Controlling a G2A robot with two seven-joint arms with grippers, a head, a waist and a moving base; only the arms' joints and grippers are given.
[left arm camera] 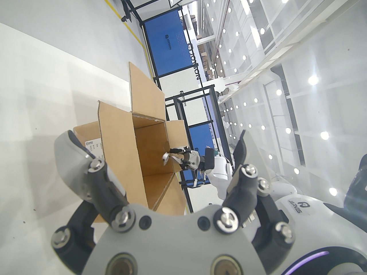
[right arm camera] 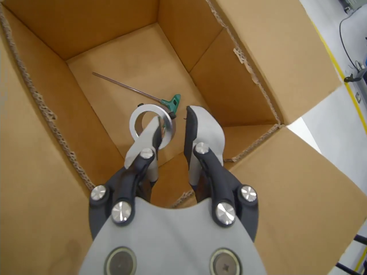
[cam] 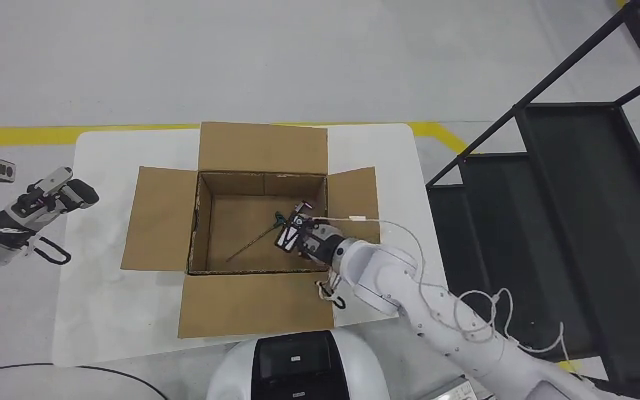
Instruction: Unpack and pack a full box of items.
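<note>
Inside the brown corrugated cardboard box [cam: 262,148] [right arm camera: 114,15] [left arm camera: 117,133] we see two things. One is a long thin steel hex key with a green T-shaped handle [cam: 255,240] [right arm camera: 129,88]. It lies flat on the box floor, its shaft slanting across the middle and its handle toward the box's right wall. The other is a flat silver metal ring [right arm camera: 149,107], just beside the green handle. All four flaps of the box are folded outward, and the box stands on the white table [cam: 110,300].

Over the right part of the box, close to its right wall, we find the right gripper [cam: 300,235] [right arm camera: 173,115] [left arm camera: 175,155] pointing down into the opening. Its two fingers are spread, with a plain gap between the pads. One finger [right arm camera: 149,135] crosses in front of the ring's rim, while the other finger [right arm camera: 200,127] stands apart from it. We cannot tell whether the ring hangs against that finger or rests on the floor below it. Nothing is pinched between the pads.

Well apart from the box, out past its left flap, we see the left gripper [cam: 80,192] [left arm camera: 154,135] near the table's left edge. Its fingers are spread wide and it holds nothing. From its own wrist view the box appears side-on, with its left flap nearest and a white label on the outer wall.
</note>
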